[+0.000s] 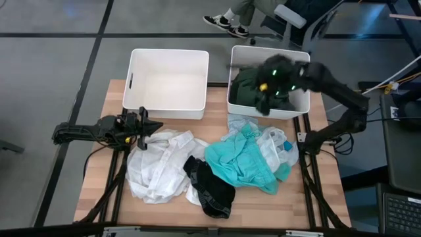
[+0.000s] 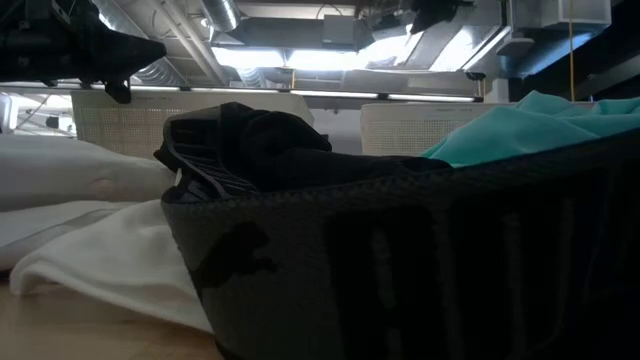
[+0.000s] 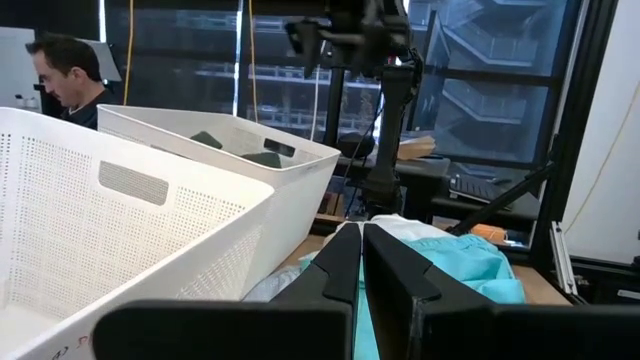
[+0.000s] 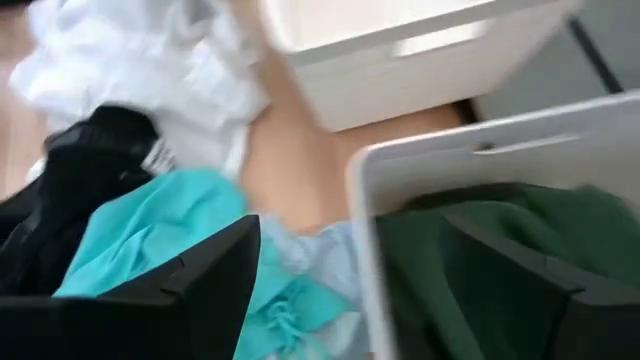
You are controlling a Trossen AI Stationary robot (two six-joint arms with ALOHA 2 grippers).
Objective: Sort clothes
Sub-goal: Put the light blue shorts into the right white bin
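Right gripper (image 1: pixel 266 89) hangs over the right white rectangular plastic bin (image 1: pixel 235 99), fingers (image 4: pixel 190 290) spread wide, nothing between them. Dark green soft fabric garment (image 1: pixel 247 85) lies crumpled inside that bin, directly under the spread jaws; from the right wrist it shows as green cloth (image 4: pixel 470 270) just past the bin wall (image 4: pixel 365 260).

Left gripper (image 1: pixel 152 125) is raised, just in front of the left white rectangular plastic bin (image 1: pixel 135 72), fingers (image 3: pixel 335 275) pressed together, holding nothing. Its tip is high above the edge of the white crumpled fabric garment (image 1: pixel 158 168).

Remaining clothes are heaped in front of the two bins on the light wooden tabletop (image 1: pixel 99 178): white one nearest the left bin, black knit garment (image 1: pixel 210 187) in the middle front, teal soft garment (image 1: pixel 240 164) and pale blue thin garment (image 1: pixel 273 145) just in front of the right bin, overlapping.

Left bin holds no cloth. Bare wood shows left of the white heap. Beyond the bins: grey floor, a seated person's sneakered feet (image 1: pixel 223 23); another person (image 3: pixel 65 75) shows behind the left bin from the left wrist.
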